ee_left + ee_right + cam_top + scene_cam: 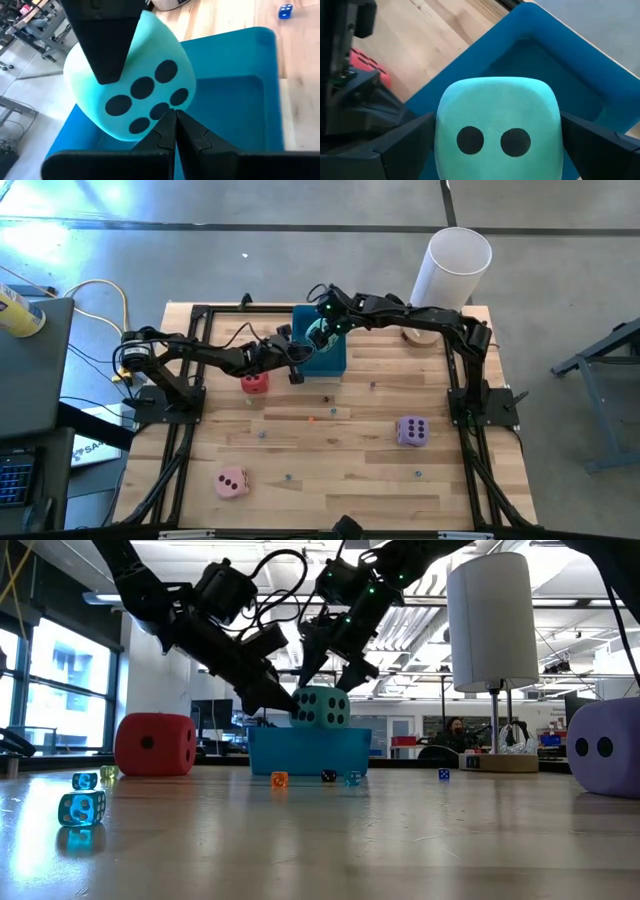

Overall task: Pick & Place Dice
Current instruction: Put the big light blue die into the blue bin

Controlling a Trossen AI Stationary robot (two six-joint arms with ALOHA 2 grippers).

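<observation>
High view evenly lit, pretty soft overall, bright glare patch on floor point(40, 235) at 10 o'clock. Worktop point(330, 470) shows hardly any hard shadows. Low view heavily backlit: ceiling lights point(560, 590) and window point(50, 690) at 9 o'clock blow out, arms go near-silhouette, worktop sheen reflects light, small cyan cube point(82, 810) glows, near worktop at 6 o'clock blurry. Wrist views bright; teal die point(135, 90) fairly sharp, left claw fingers point(170, 135) up close soft, background at 10 o'clock out of focus.
</observation>
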